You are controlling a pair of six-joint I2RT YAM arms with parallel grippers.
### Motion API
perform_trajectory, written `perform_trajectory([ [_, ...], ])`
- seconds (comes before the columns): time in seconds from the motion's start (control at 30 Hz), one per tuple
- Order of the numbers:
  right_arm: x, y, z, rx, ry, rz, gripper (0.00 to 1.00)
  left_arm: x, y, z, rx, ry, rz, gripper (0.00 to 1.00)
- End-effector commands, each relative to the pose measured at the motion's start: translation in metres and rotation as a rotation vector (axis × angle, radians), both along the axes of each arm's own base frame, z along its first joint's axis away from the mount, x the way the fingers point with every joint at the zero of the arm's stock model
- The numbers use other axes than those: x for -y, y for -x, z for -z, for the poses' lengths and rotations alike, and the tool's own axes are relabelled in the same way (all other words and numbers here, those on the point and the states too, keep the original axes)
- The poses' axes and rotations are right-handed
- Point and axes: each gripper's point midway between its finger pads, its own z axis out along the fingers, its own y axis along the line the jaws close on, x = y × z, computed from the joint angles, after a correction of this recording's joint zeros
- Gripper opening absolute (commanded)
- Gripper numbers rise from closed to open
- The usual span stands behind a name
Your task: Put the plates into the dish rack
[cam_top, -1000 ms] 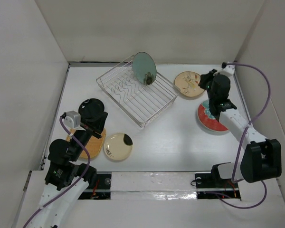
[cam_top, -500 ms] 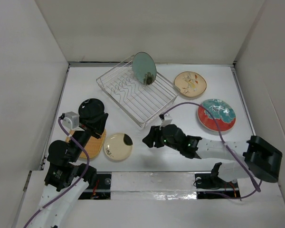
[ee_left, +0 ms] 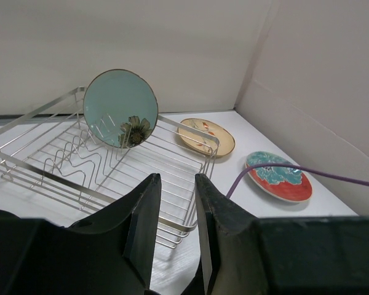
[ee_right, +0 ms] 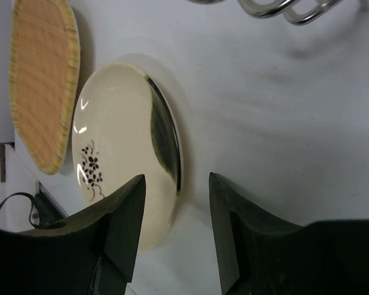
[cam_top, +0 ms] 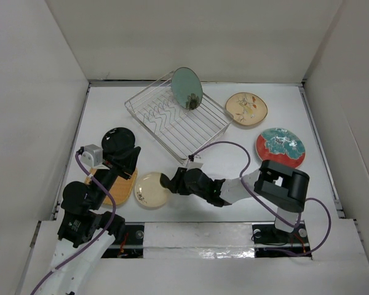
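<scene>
A green plate (cam_top: 187, 88) stands upright in the wire dish rack (cam_top: 149, 97). Flat on the table lie a beige floral plate (cam_top: 246, 109), a red-rimmed teal plate (cam_top: 280, 147), a black plate (cam_top: 115, 138), an orange-tan plate (cam_top: 124, 189) and a cream plate with a black patch (cam_top: 149, 190). My right gripper (cam_top: 168, 182) is open and low at the cream plate's right edge. In the right wrist view the cream plate's rim (ee_right: 172, 153) lies between the right gripper's (ee_right: 176, 178) fingertips. My left gripper (ee_left: 176, 181) is slightly open and empty, above the orange-tan plate and pointing at the rack (ee_left: 80, 163).
A purple cable (cam_top: 224, 147) loops from the right arm past the rack's near corner. White walls enclose the table on three sides. The left arm (cam_top: 89, 196) covers part of the orange-tan plate.
The right arm swung from the red-rimmed teal plate at the back right to the cream plate at the front, and its jaws opened. The left jaws parted a little; that arm stayed put.
</scene>
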Motion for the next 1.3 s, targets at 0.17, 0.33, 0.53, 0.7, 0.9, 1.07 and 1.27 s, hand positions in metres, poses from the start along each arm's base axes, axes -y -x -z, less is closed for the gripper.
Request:
perform_trajectory([
  [0.17,-0.030,0.000,-0.001,-0.005,-0.104,0.024,0.26,-0.001,0.006,-0.021,0.061,0.022,0.004,0.26],
  [0.33,-0.019,0.010,-0.014,0.036,-0.095,0.049,0.00,-0.002,0.005,-0.021,0.059,0.023,0.000,0.26],
  [0.53,0.015,0.023,-0.072,0.209,-0.019,0.090,0.00,-0.002,0.004,-0.020,0.056,0.022,-0.005,0.26],
  [0.7,0.065,-0.014,-0.172,0.486,0.063,0.209,0.00,-0.002,0.003,-0.020,0.055,0.021,-0.005,0.26],
  [0.9,0.121,-0.121,-0.278,0.778,0.239,0.459,0.00,-0.002,0.003,-0.019,0.054,0.019,-0.005,0.26],
  [1.07,0.141,-0.216,-0.309,0.927,0.478,0.581,0.00,-0.001,0.003,-0.018,0.052,0.016,0.002,0.26],
  [1.27,0.136,-0.306,-0.314,1.005,0.637,0.641,0.00,0.000,0.000,-0.016,0.040,0.010,-0.003,0.26],
])
